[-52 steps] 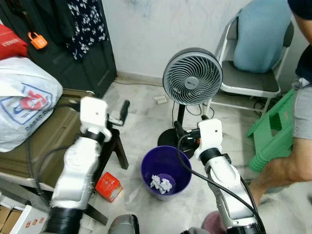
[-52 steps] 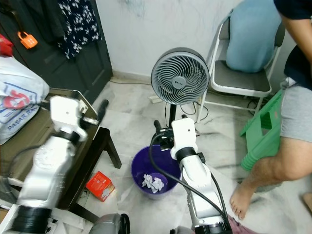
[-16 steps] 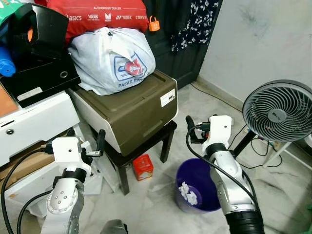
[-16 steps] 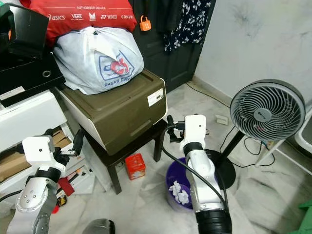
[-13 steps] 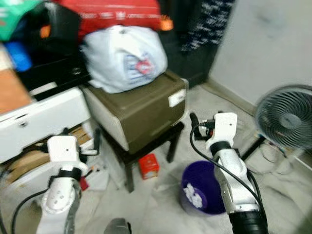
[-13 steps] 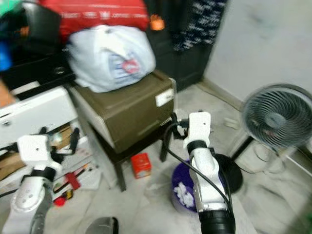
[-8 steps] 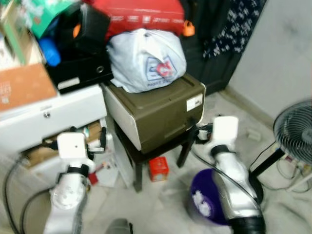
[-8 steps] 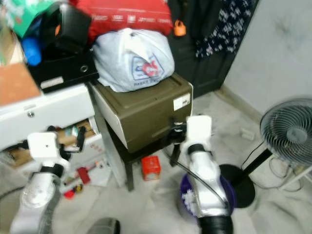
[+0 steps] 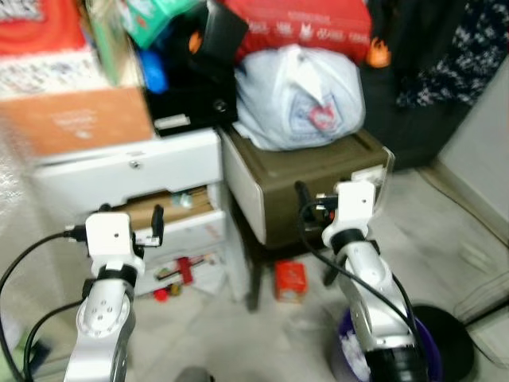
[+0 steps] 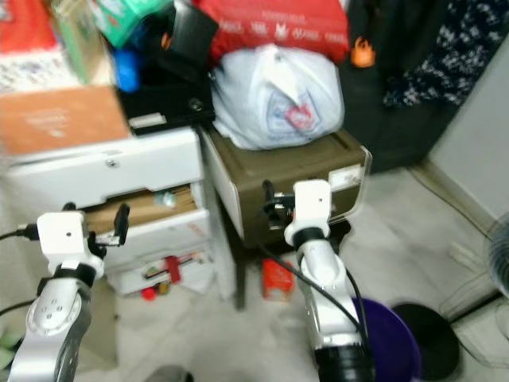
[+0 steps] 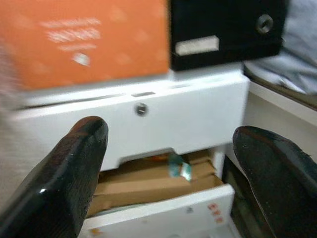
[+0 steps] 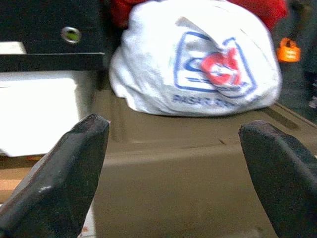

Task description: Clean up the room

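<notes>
Both arms are raised in front of me with nothing held. My left gripper (image 11: 171, 148) is open and faces a white drawer unit (image 9: 135, 169) whose lower drawer (image 9: 171, 208) stands partly pulled out. My right gripper (image 12: 173, 141) is open too, level with a brown box (image 9: 274, 187) that carries a white plastic bag (image 9: 300, 99). A small red carton (image 9: 289, 280) lies on the floor under the brown box. Small red items (image 9: 183, 269) lie on the floor by the drawers. A purple bin (image 10: 394, 338) with crumpled paper stands by my right arm.
An orange box (image 9: 79, 119) and a black case (image 9: 191, 87) sit on the drawer unit, with a red bag (image 9: 298, 24) stacked above the plastic bag. A black fan base (image 9: 449, 350) is at the lower right. Bare tiled floor lies in front of the drawers. The picture is blurred.
The whole view has swung left: the fan head has left the picture and the drawer unit now sits left of centre. Both arms keep their raised pose, fingers apart.
</notes>
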